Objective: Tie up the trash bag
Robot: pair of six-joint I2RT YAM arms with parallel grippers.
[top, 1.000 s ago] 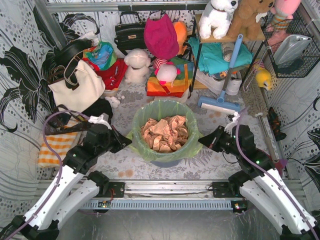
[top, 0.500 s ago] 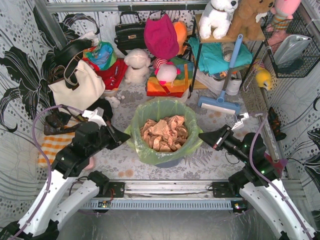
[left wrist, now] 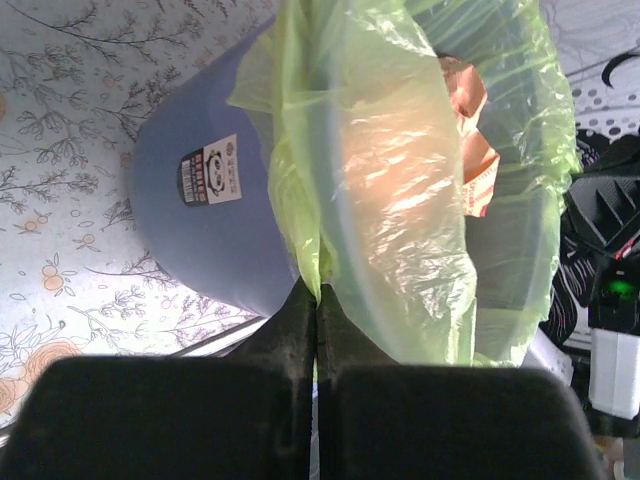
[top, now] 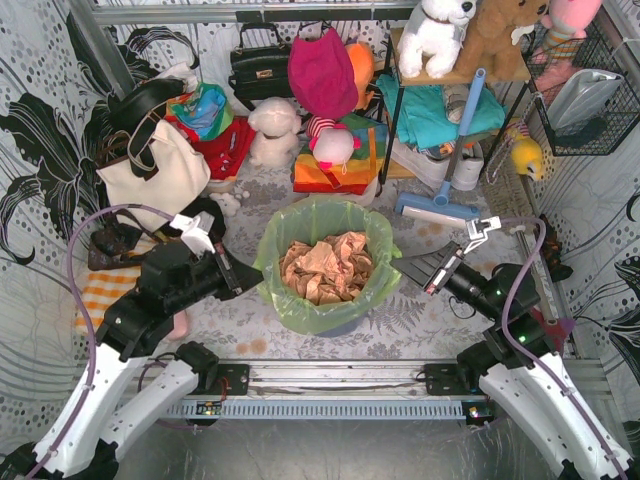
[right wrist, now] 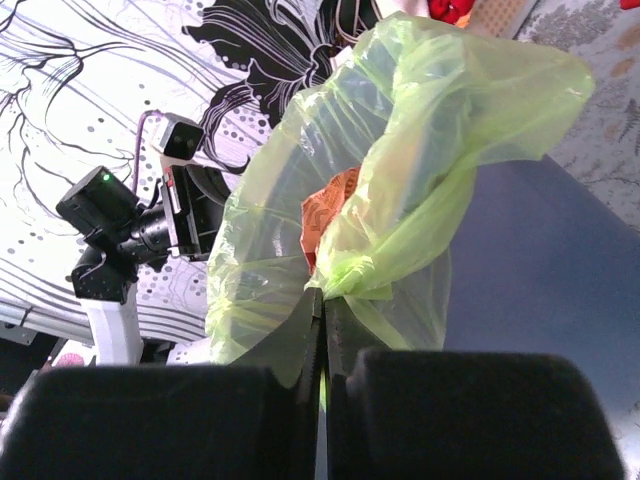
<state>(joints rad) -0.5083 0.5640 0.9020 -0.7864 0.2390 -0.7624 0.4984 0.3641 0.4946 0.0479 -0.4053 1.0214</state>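
The trash bag (top: 318,214) is thin lime-green plastic lining a round blue bin (top: 336,324) in the middle of the top view, with crumpled brown paper (top: 327,266) inside it. At the bag's left rim my left gripper (top: 253,284) is shut, and the left wrist view shows green film pinched between its jaws (left wrist: 317,292) beside the bin's blue wall (left wrist: 200,230). My right gripper (top: 399,263) is shut on the bag's right rim. In the right wrist view a bunched fold of the bag (right wrist: 400,230) runs into its closed jaws (right wrist: 322,296).
A cream tote bag (top: 155,178) and an orange striped cloth (top: 110,292) lie to the left. Plush toys (top: 275,130) and folded clothes fill the back. A blue brush (top: 442,208) lies at the back right, next to a wire rack (top: 585,90).
Both arms have shifted while holding the rim. The left wrist swung outward and stayed there. The right gripper rose and lifted the right rim.
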